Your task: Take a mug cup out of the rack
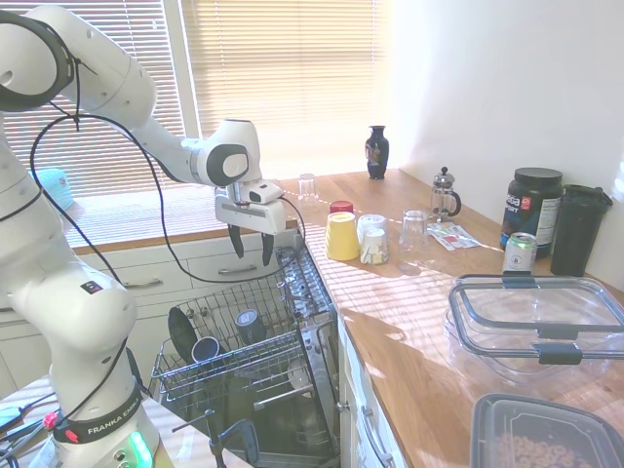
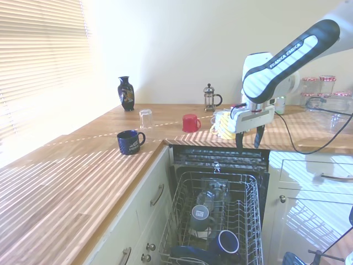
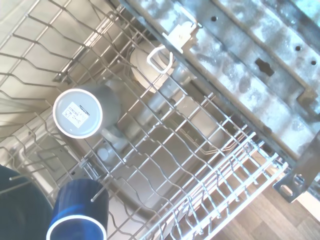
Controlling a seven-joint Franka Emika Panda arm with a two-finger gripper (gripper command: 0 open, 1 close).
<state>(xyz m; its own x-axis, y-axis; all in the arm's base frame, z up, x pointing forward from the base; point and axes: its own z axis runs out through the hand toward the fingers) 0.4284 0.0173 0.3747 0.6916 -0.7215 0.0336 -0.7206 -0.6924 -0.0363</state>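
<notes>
- First exterior view: the white arm reached in from the left, and its pincer (image 1: 250, 244) hung above the rear of the rack (image 1: 278, 356) with both dark fingers pointing down, spread apart and holding nothing.
- In the same view the mug cup (image 1: 250, 325) sat upside down among the prongs near the middle of the rack, its pale base up, below the pincer and apart from it. A cup with a blue inside (image 1: 205, 349) lay just beside it toward the front, next to a dark plate (image 1: 181, 333) standing on edge.
- On the wooden tabletop (image 1: 419, 322) stood a yellow cup (image 1: 342, 237) upside down, well apart from the rack.
- Second exterior view: the pincer (image 2: 249, 138) hovered over the back edge of the rack (image 2: 182, 221), fingers parted and empty. The mug cup (image 2: 201, 216) rested mid-rack, the blue-lined cup (image 2: 227, 242) nearer the front. A dark mug with white print (image 2: 130, 142) and a red cup (image 2: 191, 122) stood on the tabletop (image 2: 66, 187).
- Wrist view: looking down through the wire rack (image 3: 200, 165), the mug cup (image 3: 80, 114) showed its round pale base bearing a label, with the blue-lined cup (image 3: 77, 220) near it.
</notes>
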